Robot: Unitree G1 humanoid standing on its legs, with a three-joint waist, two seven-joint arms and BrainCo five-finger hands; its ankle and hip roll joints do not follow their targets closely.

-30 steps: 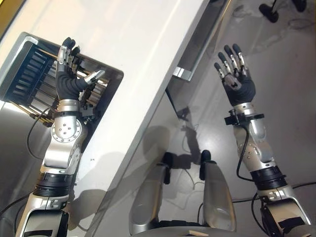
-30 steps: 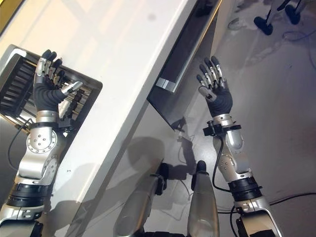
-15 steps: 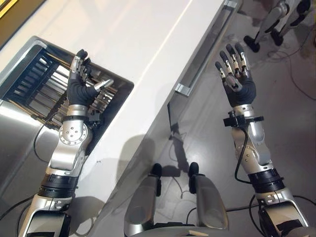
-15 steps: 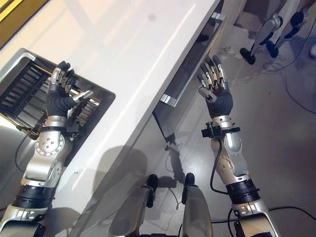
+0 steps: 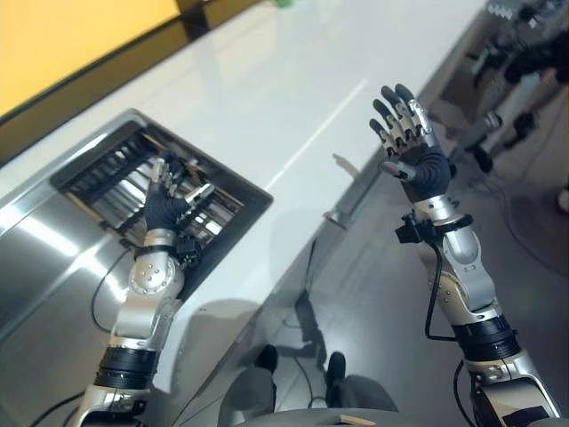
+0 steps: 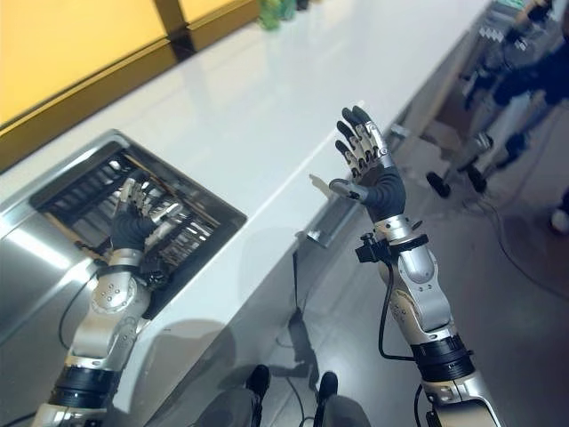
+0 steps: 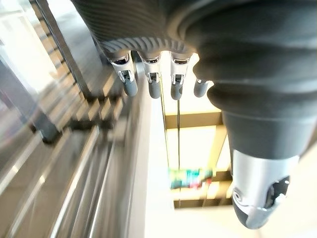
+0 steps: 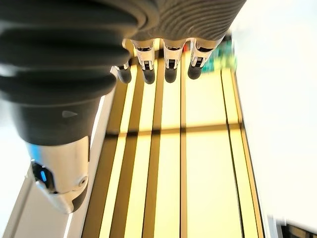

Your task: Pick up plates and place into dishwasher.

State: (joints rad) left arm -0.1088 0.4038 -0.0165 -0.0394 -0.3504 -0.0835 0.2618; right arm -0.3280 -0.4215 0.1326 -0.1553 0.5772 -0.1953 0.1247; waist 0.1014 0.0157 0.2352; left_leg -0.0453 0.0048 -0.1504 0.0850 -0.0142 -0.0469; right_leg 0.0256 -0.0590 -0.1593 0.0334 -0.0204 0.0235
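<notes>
No plate can be seen on the bench (image 5: 293, 98) or in either hand, so where the plates lie cannot be told from here. That is the first risk: either arm could be sent reaching with nothing located to reach for.

At the bench's left end a metal-framed opening holds a wire rack (image 5: 133, 173), sunk below the white top, with a steel drainer panel (image 5: 53, 249) beside it. The left hand (image 5: 164, 205) hangs just over the rack's near side, fingers (image 5: 163, 171) straight and a little spread, thumb out, holding nothing. If it drops or sweeps sideways from here, its fingertips could catch between the rack's wires or knock the opening's rim, since the hand sits so close above them.

Green bottles (image 6: 277, 11) stand at the bench's far edge, well apart from both hands and no obstacle.

Further right, the right hand (image 5: 411, 151) is raised off the bench's near edge, fingers (image 5: 398, 111) upright and fanned, empty. Below it a long metal handle (image 5: 356, 191) runs along the front under the edge. Swinging that arm inward could clip the edge or the handle.

At the far right, another robot's legs stand on the floor (image 5: 524, 258), in the way of any wide outward swing.
</notes>
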